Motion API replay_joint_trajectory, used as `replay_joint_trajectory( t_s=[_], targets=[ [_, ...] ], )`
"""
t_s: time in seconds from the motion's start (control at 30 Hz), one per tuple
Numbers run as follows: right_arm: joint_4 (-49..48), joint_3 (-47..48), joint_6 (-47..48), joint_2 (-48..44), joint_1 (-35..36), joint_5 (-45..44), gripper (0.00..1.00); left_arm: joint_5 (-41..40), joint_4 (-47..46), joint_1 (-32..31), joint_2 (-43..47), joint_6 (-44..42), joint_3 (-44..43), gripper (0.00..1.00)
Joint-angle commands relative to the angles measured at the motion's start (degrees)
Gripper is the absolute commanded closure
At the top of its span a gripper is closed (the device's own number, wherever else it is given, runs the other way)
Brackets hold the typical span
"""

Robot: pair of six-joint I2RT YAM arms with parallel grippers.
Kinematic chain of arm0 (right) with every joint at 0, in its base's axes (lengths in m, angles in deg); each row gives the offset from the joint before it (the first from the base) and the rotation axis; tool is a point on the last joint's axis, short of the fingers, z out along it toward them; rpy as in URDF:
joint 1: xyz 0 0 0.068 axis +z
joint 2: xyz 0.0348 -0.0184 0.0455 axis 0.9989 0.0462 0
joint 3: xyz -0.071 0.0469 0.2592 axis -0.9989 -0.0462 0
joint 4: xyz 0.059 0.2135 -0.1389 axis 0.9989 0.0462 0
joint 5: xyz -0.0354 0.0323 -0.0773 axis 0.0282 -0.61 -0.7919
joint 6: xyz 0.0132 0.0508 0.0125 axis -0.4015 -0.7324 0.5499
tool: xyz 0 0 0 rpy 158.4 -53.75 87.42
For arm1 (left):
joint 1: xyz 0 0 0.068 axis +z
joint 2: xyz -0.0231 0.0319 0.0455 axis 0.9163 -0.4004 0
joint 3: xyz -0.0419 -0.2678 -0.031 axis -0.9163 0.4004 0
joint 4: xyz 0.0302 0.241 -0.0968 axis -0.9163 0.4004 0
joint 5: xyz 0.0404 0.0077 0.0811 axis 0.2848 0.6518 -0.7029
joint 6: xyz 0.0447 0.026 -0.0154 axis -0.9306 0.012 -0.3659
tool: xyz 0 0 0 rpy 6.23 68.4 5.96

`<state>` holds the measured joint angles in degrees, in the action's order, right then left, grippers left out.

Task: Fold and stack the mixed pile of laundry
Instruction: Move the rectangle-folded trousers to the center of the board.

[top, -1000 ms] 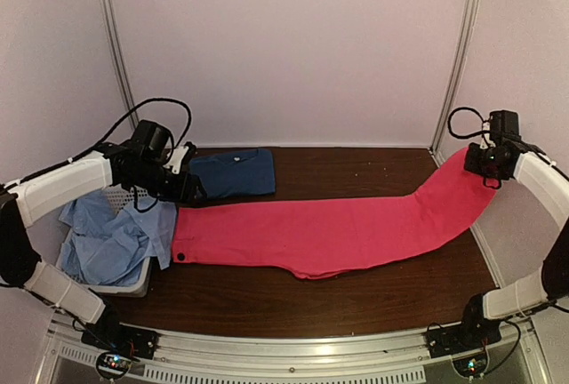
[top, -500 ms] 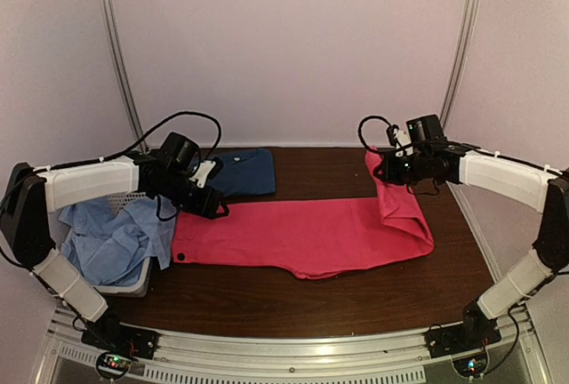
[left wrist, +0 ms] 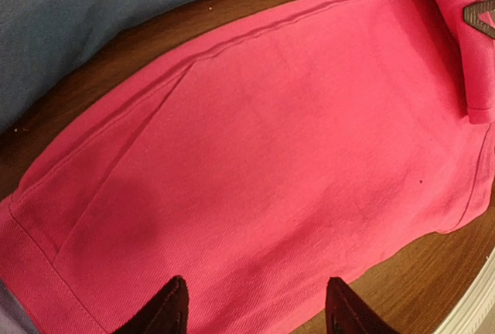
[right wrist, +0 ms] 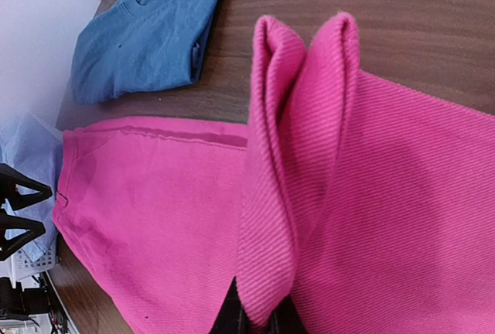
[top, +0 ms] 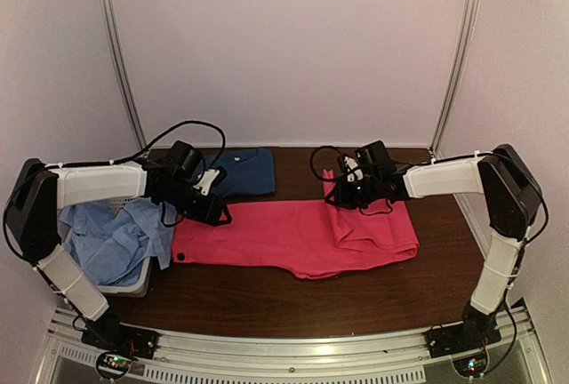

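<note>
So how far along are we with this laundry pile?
Done: the dark blue T-shirt lies folded at the back. In hand: the right hand pinches one end of the pink garment, doubled over its middle; the left hand hovers open over the other end. Left: finishing that fold, the light-blue cloth crumpled in the basket, and stacking.

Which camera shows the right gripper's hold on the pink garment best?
Right wrist: the right gripper pinches the doubled edge of the pink garment close up. Top external shows the whole fold-over, but the pinch is tiny. Left wrist shows only the lifted edge at its corner.
</note>
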<state>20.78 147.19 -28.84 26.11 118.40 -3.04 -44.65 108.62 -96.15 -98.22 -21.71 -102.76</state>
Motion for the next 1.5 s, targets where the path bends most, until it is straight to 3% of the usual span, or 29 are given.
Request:
replay_joint_trajectory(
  t_s=[0.0,0.3,0.57,0.9,1.1,1.27,1.4,1.47],
  targets=[
    [-4.84,-2.65,-2.19,0.99,-0.23,1.03,1.0,-0.84,-1.99,-0.98,-2.45,-0.63,0.02,0.39],
    [-3.71,-18.17,-2.06,-4.85,-6.66,-0.26,1.0,-5.1,-1.96,-8.36,-9.87,-0.62,-2.28,0.39],
    [1.38,-26.24,0.03,-20.69,-17.36,-1.76,1.0,-5.86,-1.91,-15.13,-17.85,0.78,-3.75,0.42],
    [19.62,-14.77,8.67,-38.15,-30.26,-9.69,1.0,-1.13,-3.41,-22.16,-23.46,2.07,-8.21,0.47],
    [27.73,-5.56,15.16,-44.27,-36.1,-24.86,1.0,-1.28,-6.89,-22.58,-17.9,-2.27,-9.55,0.45],
    [29.91,-3.72,19.81,-44.15,-36.99,-34.91,1.0,-4.55,-5.78,-22.57,-21.57,-9.49,-22.4,0.39],
    [29.8,-3.93,20.45,-43.91,-37.29,-34.65,1.0,-3.43,0.8,-22.58,-32.46,-10.8,-36.96,0.43],
    [29.75,-3.93,20.67,-43.62,-37.35,-33.2,1.0,-1.47,0.2,-22.57,-35.2,-10.27,-37.49,0.46]
  ],
)
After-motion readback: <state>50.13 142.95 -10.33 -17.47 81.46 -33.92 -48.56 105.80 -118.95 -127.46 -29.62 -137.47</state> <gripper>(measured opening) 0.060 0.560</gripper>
